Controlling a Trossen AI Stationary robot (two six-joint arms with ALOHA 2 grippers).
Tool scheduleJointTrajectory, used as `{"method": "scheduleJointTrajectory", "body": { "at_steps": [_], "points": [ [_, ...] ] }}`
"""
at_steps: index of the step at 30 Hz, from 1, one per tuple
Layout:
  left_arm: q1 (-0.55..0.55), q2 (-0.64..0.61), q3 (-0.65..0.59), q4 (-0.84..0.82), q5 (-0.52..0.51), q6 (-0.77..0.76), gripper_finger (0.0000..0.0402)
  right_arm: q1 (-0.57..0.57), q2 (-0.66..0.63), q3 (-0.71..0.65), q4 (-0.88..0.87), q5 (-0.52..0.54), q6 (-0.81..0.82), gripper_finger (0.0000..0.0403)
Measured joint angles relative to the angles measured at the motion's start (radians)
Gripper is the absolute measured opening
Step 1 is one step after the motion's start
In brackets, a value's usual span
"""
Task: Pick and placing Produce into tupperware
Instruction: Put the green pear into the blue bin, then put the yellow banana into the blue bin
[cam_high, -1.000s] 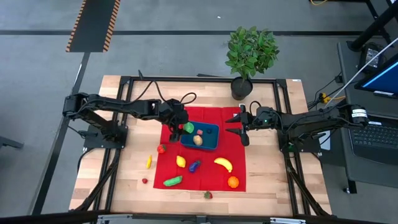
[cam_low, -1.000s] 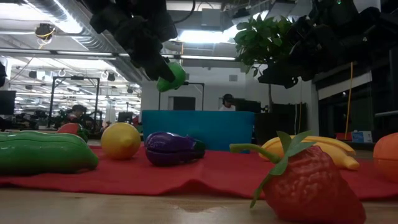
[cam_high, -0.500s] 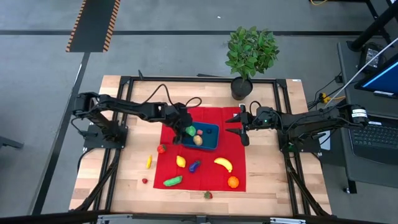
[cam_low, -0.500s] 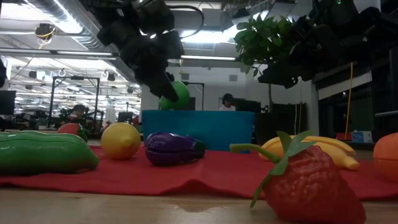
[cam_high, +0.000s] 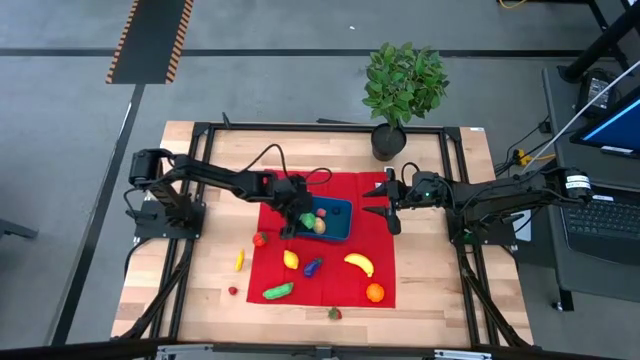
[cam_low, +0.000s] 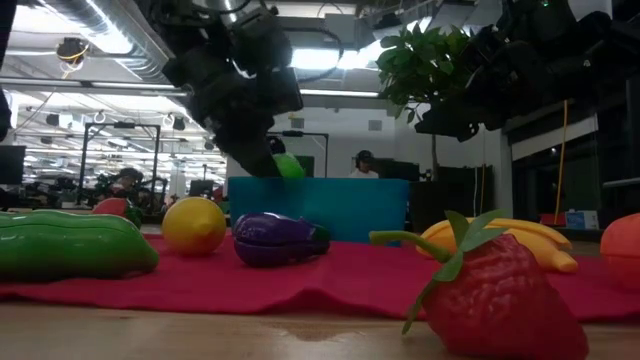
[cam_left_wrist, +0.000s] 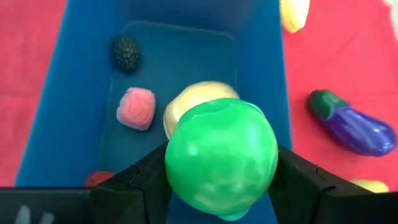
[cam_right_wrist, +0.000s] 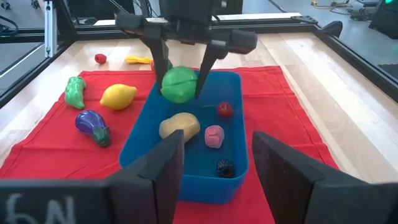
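My left gripper (cam_high: 303, 215) is shut on a round green toy fruit (cam_left_wrist: 221, 158) over the left part of the dark teal-blue tupperware (cam_high: 340, 230), which rests on a red cloth (cam_high: 380, 250). In the low view the fruit (cam_low: 290, 166) sits at rim height. Inside the tupperware lie a yellow piece (cam_right_wrist: 179, 125), a pink one (cam_right_wrist: 213, 135), a small red one (cam_right_wrist: 224, 109) and a dark berry (cam_right_wrist: 225, 167). My right gripper (cam_right_wrist: 217, 174) hovers open beside the tupperware's right end and touches nothing. My left gripper pinches the green fruit between its two fingers (cam_left_wrist: 143, 180), one on each side of its widest part (cam_left_wrist: 177, 168). The fingers come from above, pointing down. The fruit is lifted clear, hanging between the fingertips (cam_right_wrist: 163, 62) over the tupperware's inside.
On the cloth nearer me lie a lemon (cam_high: 290, 260), an eggplant (cam_high: 313, 266), a banana (cam_high: 359, 263), an orange (cam_high: 374, 292) and a cucumber (cam_high: 278, 291). A strawberry (cam_high: 334, 313) and several small pieces lie on bare wood. A potted plant (cam_high: 400, 85) stands at the far edge.
My left gripper has moved toward the table's right and downward, carrying the green fruit from well above the tupperware's left end to about rim height over its inside. It has stayed shut on the fruit. The right arm has kept still.
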Motion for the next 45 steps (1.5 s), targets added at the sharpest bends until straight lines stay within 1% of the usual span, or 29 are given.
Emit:
{"method": "scheduleJointTrajectory", "body": {
  "at_steps": [4,9,13,20,25,28,31,36,39,45],
  "points": [
    [0.000,0.008,0.000,0.001,0.000,0.000,0.0207,0.000,0.000,0.000,-0.001,0.000,0.000,0.0190],
    [0.000,0.008,0.000,0.007,-0.037,-0.001,0.0239,0.000,0.000,0.000,-0.001,0.000,0.000,0.0190],
    [0.000,0.008,0.000,0.007,-0.041,-0.001,0.0257,0.000,0.000,0.000,-0.001,0.000,0.000,0.0190],
    [0.000,0.008,0.005,0.001,-0.041,0.010,0.0257,0.000,0.000,0.000,-0.001,0.000,0.000,0.0190],
    [-0.010,-0.018,0.046,0.003,-0.041,0.036,0.0260,0.000,0.000,0.000,-0.002,0.000,0.001,0.0190],
    [-0.023,-0.060,0.053,0.017,-0.041,0.080,0.0261,0.000,0.000,0.000,-0.010,0.000,0.001,0.0190],
    [-0.036,-0.114,0.042,0.053,-0.041,0.084,0.0259,0.000,0.000,0.000,-0.021,-0.001,0.007,0.0190],
    [-0.057,-0.225,-0.027,0.077,-0.065,0.086,0.0259,0.000,0.000,0.000,-0.022,0.000,0.020,0.0190],
    [-0.075,-0.309,-0.100,0.142,-0.097,0.083,0.0261,0.000,0.000,0.000,-0.017,-0.001,0.020,0.0190],
    [-0.111,-0.490,-0.292,0.314,-0.153,0.040,0.0256,0.000,0.000,0.000,0.005,-0.002,0.021,0.0190]
  ]
}}
